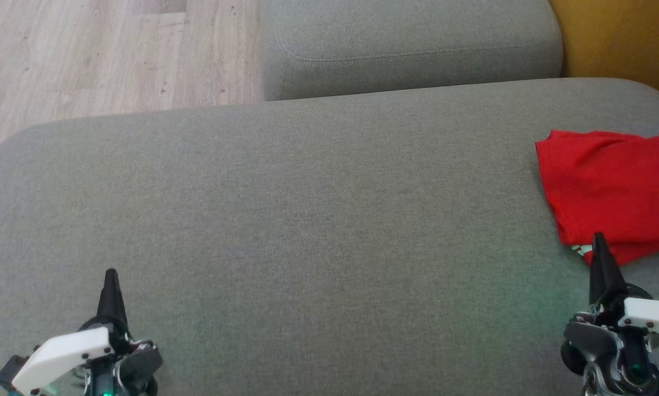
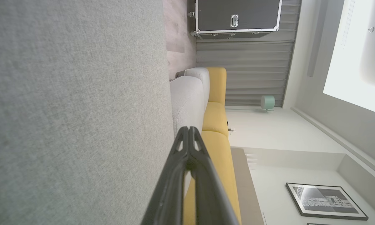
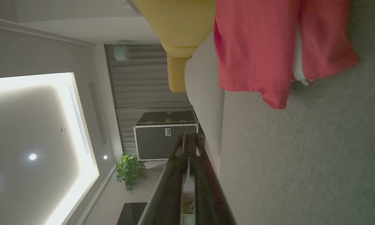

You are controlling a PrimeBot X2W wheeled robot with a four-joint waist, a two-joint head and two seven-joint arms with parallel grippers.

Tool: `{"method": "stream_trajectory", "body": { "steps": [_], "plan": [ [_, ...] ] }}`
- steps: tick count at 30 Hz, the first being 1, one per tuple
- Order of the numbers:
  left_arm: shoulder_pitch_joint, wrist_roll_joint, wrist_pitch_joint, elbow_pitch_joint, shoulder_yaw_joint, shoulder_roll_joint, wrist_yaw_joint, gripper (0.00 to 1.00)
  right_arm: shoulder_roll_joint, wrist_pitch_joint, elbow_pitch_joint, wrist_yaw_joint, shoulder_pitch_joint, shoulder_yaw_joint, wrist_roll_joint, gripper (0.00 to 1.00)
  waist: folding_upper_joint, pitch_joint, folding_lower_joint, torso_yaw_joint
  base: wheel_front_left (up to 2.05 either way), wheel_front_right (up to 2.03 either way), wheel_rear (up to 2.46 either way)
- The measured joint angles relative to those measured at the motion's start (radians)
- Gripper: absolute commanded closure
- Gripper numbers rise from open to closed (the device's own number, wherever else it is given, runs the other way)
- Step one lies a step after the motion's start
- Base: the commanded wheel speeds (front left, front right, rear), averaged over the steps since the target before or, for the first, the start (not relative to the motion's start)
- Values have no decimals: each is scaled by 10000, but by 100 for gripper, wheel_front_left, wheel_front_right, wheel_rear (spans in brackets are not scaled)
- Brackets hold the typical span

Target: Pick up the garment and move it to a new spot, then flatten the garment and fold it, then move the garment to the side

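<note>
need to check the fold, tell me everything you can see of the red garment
The red garment is soft-looking cloth, folded into a rough rectangle, hems visible, a bit of white at its near edge. It lies on the grey sofa cushion, at the right, partly cut off by the head view's edge. Nothing grips it.

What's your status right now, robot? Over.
Left gripper: jaws shut, empty. Right gripper: jaws shut, empty, near garment. Garment on sofa, far right. Nothing in the way.
</note>
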Motion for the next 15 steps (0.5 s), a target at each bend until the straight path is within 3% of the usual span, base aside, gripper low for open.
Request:
{"method": "stream_trajectory", "body": {
  "steps": [15],
  "plan": [
    [0, 15, 33, 0, 29, -21, 0, 100, 2, 0, 0, 0, 0, -4, 0, 100, 0, 0, 0, 0, 0, 0, 0]
  ]
}}
